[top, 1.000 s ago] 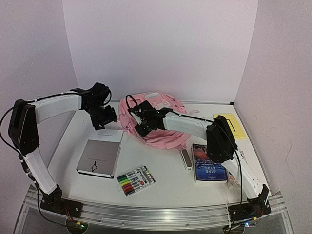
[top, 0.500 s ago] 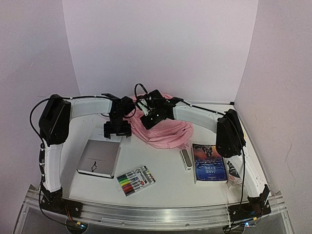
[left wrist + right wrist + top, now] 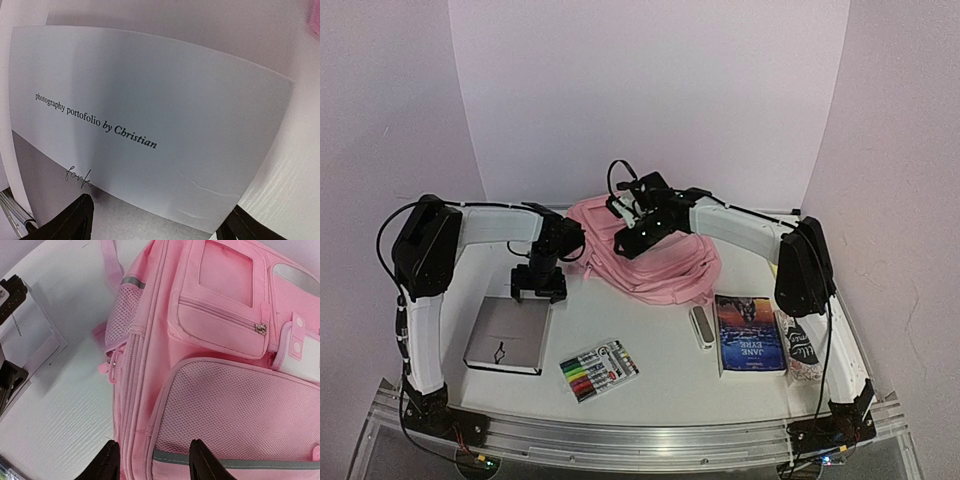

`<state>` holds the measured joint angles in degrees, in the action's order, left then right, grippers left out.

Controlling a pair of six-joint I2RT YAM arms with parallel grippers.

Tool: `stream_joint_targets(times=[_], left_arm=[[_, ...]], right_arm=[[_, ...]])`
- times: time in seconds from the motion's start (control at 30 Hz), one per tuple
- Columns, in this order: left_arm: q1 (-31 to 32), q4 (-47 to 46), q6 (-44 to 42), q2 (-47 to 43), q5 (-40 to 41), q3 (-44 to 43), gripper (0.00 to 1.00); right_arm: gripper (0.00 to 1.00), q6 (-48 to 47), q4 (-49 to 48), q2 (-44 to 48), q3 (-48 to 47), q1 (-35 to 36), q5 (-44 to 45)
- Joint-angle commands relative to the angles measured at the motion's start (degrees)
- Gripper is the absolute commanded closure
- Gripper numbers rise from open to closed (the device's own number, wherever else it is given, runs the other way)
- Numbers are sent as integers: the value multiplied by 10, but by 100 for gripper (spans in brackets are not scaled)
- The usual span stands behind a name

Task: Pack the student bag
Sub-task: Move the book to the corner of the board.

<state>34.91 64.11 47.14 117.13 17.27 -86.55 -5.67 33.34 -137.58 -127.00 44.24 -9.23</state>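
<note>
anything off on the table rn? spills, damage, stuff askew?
Nothing spilled or broken. The student bag lies slumped and rumpled at the back, its front pocket zipped. The marker pack lies at a slant, and the portfolio book shows a faint crease near one corner.

The left arm (image 3: 492, 226) and the right arm (image 3: 740, 226) had white tubular links between bulky black joint housings. Thin black cables (image 3: 611, 178) looped beside both. The fingertips (image 3: 107, 461) were matte black, tapered wedges.
</note>
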Motion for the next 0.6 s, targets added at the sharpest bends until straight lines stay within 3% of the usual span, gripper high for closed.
stream_joint_targets(times=[0.0, 0.2, 0.4, 0.57], left_arm=[[-19, 18, 21, -64, 9, 24, 17], [-43, -4, 27, -136, 0, 55, 15], [-47, -52, 2, -196, -26, 41, 14], [-47, -143, -17, -252, -72, 68, 14]], right_arm=[[51, -14, 0, 29, -36, 26, -6], [51, -9, 0, -31, -92, 53, 25], [58, -26, -6, -91, -125, 59, 73], [60, -44, -12, -119, -123, 58, 128]])
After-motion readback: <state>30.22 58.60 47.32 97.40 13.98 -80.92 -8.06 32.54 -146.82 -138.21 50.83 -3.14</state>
